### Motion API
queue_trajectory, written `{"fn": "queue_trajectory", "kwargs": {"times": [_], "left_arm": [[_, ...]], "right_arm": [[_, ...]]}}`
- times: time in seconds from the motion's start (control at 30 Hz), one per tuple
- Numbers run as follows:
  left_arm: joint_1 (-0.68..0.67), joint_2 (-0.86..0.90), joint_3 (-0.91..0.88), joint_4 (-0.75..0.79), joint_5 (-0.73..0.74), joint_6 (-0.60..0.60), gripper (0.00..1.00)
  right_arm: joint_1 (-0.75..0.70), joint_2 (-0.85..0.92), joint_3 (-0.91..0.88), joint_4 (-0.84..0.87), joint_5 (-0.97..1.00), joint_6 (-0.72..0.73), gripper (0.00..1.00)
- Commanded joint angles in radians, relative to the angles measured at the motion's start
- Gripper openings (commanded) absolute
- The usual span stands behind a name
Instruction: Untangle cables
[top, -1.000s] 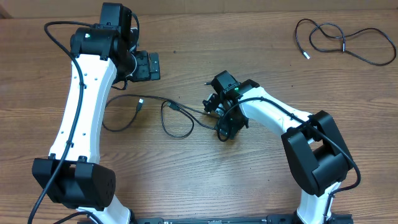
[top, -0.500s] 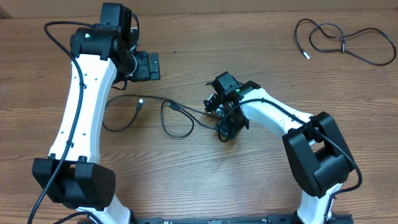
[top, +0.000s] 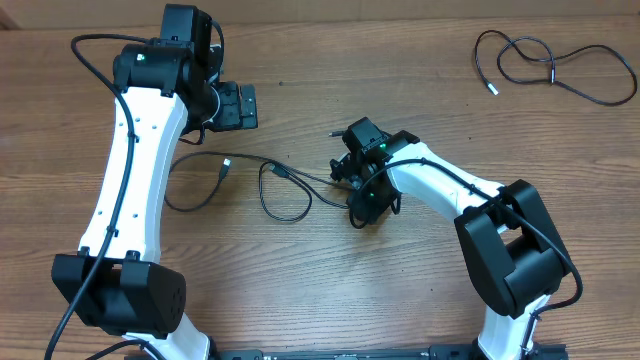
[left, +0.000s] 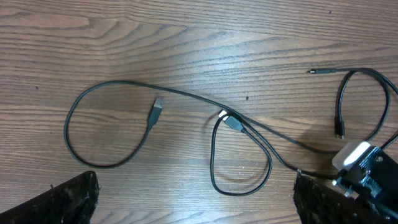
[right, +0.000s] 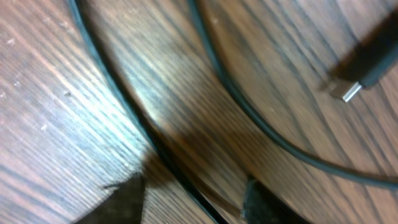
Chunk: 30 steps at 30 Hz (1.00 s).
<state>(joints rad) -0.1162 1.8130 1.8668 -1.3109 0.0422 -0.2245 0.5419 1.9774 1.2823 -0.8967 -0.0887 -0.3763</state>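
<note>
**A:** Wood-grain desk (top: 420, 60), mostly bare. Where do the cables (top: 265, 190) lie?

**B:** Take the crossing (top: 280, 172) at mid-desk as the mark, where the lines overlap. Left of it is a wide loop (top: 185, 200) with a silver-tipped plug (top: 226, 165) beside it. Far right of the crossing, toward the back edge, one far cable (top: 560, 65) lies on its own.

**A:** And the left end effector (top: 245, 106)?

**B:** Back and left of the crossing, raised and released. Its wrist view shows the fingers (left: 74, 199) wide apart, with nothing between them.

**A:** The right end effector (top: 345, 172)?

**B:** Just right of the crossing, low on the desk. Its fingers (right: 121, 199) are parted and straddle one strand (right: 155, 149). They are not clenched on it.

**A:** So which step is this?

**B:** I'd say lining up a grasp on that strand. One cable looks freed, and the rest overlap.

**A:** What does the next move need?

**B:** Closing on that strand alone, since a second line runs close by. Then a slow draw rightward from the crossing, perhaps with the left pinning the loop.
</note>
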Motion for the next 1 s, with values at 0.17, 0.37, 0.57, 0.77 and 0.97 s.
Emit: {"fn": "queue_trajectory", "kwargs": {"times": [0.17,0.37,0.57,0.77,0.97], "left_arm": [[-0.002,-0.006,-0.002,0.004,0.010,0.026,1.00],[-0.002,-0.006,-0.002,0.004,0.010,0.026,1.00],[-0.002,-0.006,-0.002,0.004,0.010,0.026,1.00],[-0.002,-0.006,-0.002,0.003,0.010,0.026,1.00],[-0.002,-0.006,-0.002,0.004,0.010,0.026,1.00]], "right_arm": [[0.002,0.039,-0.049,0.023,-0.065,0.006,0.08],[0.002,0.039,-0.079,0.046,-0.064,0.008,0.04],[0.002,0.039,-0.075,-0.014,-0.141,0.012,0.04],[-0.001,0.008,-0.026,-0.102,-0.161,0.067,0.04],[-0.001,-0.108,0.052,-0.134,-0.161,0.088,0.04]]}}
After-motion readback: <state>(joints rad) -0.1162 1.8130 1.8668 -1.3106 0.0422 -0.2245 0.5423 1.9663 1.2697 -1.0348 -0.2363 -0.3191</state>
